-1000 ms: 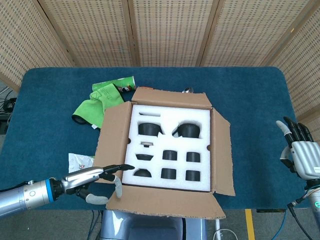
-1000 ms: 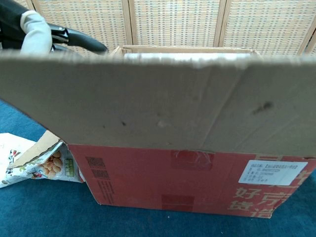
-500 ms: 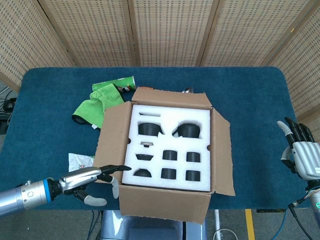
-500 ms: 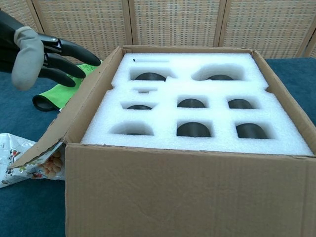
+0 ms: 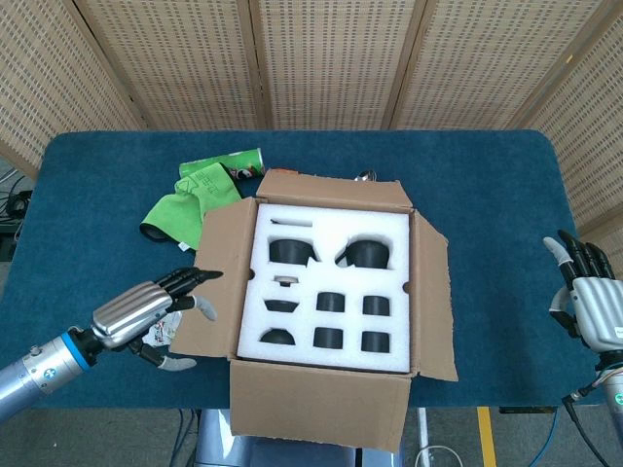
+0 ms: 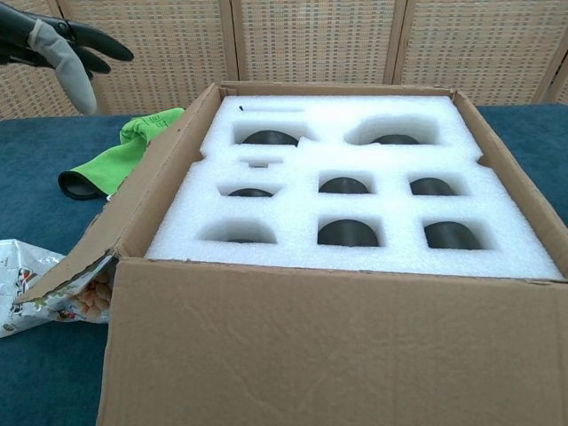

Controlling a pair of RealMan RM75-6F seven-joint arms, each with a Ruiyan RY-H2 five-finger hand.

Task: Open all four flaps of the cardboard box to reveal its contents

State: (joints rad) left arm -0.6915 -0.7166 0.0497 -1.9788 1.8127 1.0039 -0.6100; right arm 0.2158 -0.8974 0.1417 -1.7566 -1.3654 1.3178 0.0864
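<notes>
The cardboard box (image 5: 426,292) (image 6: 311,346) stands mid-table with all its flaps folded outward. The near flap (image 5: 316,409) hangs down over the table's front edge. Inside lies a white foam insert (image 5: 326,287) (image 6: 355,191) with several pockets holding dark round items. My left hand (image 5: 156,313) (image 6: 58,44) hovers left of the box, fingers spread, holding nothing and clear of the left flap (image 5: 216,282). My right hand (image 5: 584,297) is at the table's far right edge, fingers apart and empty; the chest view does not show it.
A green cloth (image 5: 190,199) (image 6: 115,160) and a green can (image 5: 226,161) lie behind the box's left corner. A snack packet (image 6: 44,293) (image 5: 161,326) lies under the left flap, beneath my left hand. Woven screens stand behind the blue table (image 5: 487,185).
The near flap has dropped from raised to hanging down over the front edge. My left hand let go of it and drew back to the left. The right hand barely moved.
</notes>
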